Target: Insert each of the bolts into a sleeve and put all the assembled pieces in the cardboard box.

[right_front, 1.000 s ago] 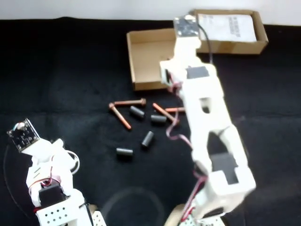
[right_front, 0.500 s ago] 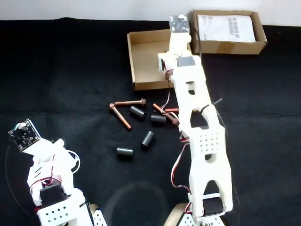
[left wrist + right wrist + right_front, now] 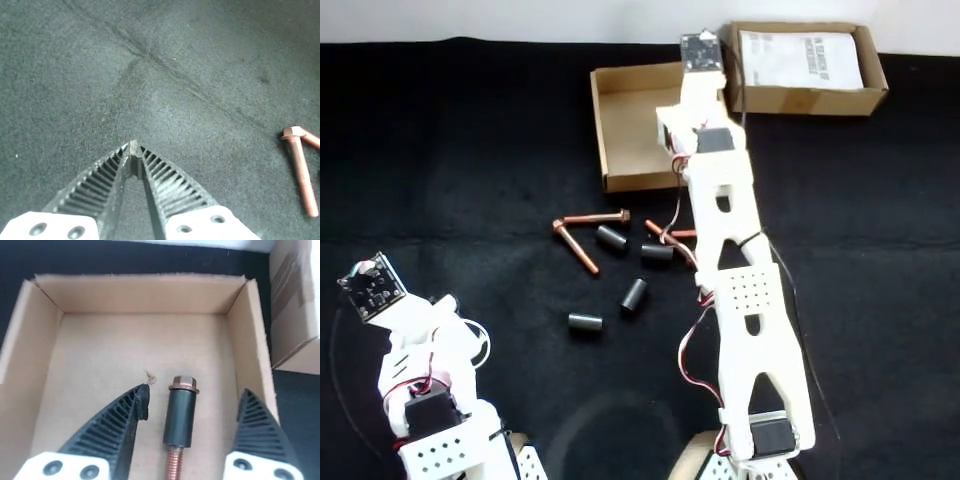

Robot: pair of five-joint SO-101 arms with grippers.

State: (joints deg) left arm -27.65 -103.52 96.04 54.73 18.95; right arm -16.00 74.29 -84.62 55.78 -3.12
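Copper bolt in its black sleeve lies on the cardboard box floor, between the right gripper jaws, which are wide apart and touch neither. The left gripper is pinched tight over the black cloth, with a bare bolt off to one side.

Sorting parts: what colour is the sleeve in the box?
Black sleeve, clearest in right wrist view.

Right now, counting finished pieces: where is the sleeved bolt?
In the right wrist view, the sleeved bolt lies inside the cardboard box, framed by the open right gripper.
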